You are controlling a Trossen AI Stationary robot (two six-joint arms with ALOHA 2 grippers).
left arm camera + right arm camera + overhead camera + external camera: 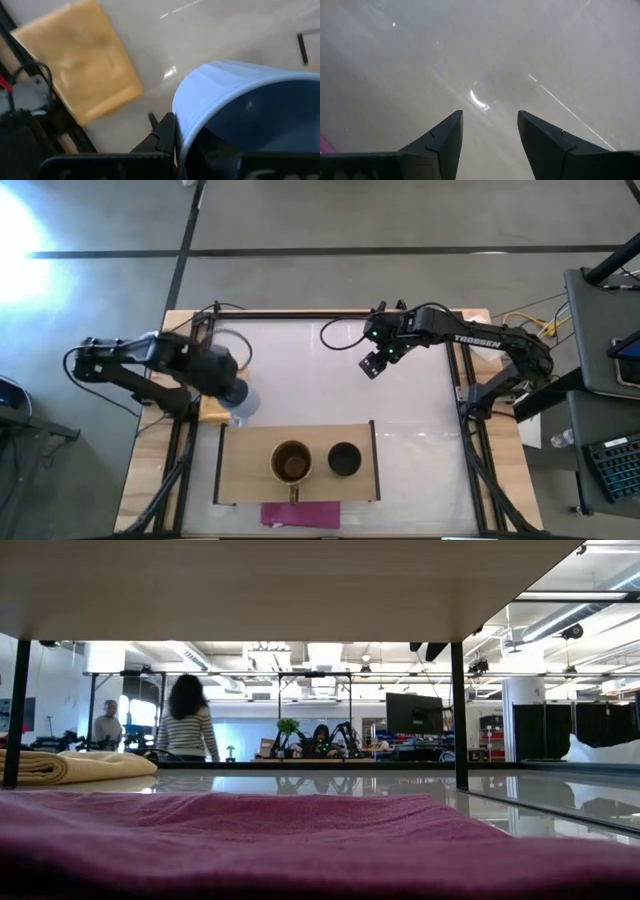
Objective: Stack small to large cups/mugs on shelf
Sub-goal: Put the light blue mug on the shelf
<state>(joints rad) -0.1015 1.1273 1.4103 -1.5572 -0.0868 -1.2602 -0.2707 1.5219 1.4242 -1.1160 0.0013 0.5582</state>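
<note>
The light-wood shelf (240, 470) stands at the table's near middle. On it stand the brown mug (291, 462), handle toward the near edge, and to its right the black cup (344, 459). My left gripper (232, 385) is shut on the pale blue mug (241, 402), just off the shelf's far-left corner; the mug fills the right part of the left wrist view (240, 110). My right gripper (489, 135) is open and empty above the table's far right part (373, 363). My left gripper holds the pale blue mug by its rim (181, 125), one finger (165, 132) outside the wall and the other inside the hollow. The mug tilts in the hold; it is clear of the table.
A folded yellow cloth (80, 65) lies at the table's left edge beside my left gripper. A magenta strip (300, 513) lies at the near edge in front of the shelf and fills the low view's foreground (300, 830). People stand in the room beyond the table.
</note>
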